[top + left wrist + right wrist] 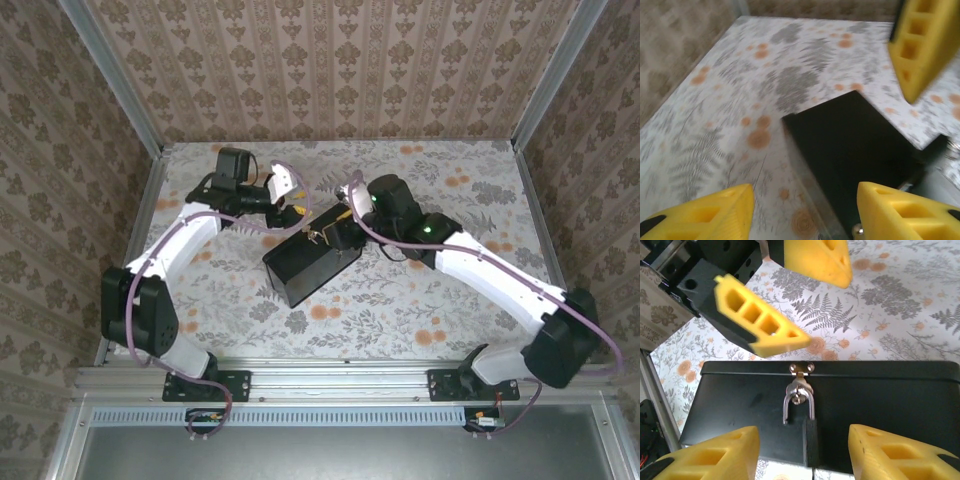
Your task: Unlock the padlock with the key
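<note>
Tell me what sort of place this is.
Probably a small robot test booth, not a real room: wallpapered panels in metal framing, a floral cloth below, left arm and right arm bolted to a rail.

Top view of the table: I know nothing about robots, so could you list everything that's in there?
black box: one, black, mid-table between the two arms
padlock: one, silvery shackle, hanging from the box's hasp
printed cloth: one, grey ferns and orange flowers, covering the table
patterned walls: three, beige-brown, around the table
left gripper: one, yellow fingers, open and empty, beside the middle of the box's long edge
right gripper: one, yellow fingers, open, either side of the padlock
</note>
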You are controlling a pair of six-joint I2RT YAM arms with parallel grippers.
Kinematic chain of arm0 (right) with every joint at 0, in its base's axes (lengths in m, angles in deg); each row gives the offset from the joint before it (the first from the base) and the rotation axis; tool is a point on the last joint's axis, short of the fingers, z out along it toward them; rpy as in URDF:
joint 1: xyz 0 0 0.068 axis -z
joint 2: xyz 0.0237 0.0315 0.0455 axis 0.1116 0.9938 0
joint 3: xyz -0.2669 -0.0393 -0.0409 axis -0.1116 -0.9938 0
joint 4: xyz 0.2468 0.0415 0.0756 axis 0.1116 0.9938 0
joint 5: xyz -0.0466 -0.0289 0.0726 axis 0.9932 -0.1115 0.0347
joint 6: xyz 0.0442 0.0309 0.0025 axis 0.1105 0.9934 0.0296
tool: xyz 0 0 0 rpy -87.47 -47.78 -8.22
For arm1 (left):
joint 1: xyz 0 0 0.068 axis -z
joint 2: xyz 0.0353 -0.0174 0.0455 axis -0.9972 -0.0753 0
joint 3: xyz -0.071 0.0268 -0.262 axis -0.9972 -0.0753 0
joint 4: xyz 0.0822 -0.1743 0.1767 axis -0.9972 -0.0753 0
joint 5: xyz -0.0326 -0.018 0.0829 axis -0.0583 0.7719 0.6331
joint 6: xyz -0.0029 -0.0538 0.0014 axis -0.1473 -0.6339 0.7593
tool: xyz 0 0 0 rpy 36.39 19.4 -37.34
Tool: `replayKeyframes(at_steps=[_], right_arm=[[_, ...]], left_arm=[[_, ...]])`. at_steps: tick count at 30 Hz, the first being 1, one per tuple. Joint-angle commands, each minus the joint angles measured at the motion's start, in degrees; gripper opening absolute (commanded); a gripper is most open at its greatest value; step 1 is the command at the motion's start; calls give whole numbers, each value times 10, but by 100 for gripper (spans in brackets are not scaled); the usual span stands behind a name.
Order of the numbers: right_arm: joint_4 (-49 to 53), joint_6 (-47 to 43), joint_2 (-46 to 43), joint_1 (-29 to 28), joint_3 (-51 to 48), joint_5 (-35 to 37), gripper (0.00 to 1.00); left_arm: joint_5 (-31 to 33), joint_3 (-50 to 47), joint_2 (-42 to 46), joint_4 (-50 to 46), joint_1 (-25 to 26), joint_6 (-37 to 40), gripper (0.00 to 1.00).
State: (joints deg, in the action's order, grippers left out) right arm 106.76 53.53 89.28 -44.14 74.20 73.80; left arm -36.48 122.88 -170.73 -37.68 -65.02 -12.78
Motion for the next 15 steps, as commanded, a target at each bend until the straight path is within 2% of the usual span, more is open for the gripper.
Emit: replayKeyframes(at_steps=[1,3,8,10,13,15], right_arm=[[43,-14,40,-1,27,-26,52],[62,-19,56,-1,37,-28,52],[79,-23,59,0,27,-27,47],[77,-18,61,-1,23,-30,39],[74,8,67,-1,24,-24,21],[95,28,74,-2,40,-26,14]], left_arm=[[149,-37,37,127,5,-243,56],[195,-65,58,118,9,-273,55],[259,-101,109,98,4,-298,53],[285,-97,120,82,-3,-313,53],[288,-84,125,40,-4,-323,51],[310,-77,128,0,6,-330,50]])
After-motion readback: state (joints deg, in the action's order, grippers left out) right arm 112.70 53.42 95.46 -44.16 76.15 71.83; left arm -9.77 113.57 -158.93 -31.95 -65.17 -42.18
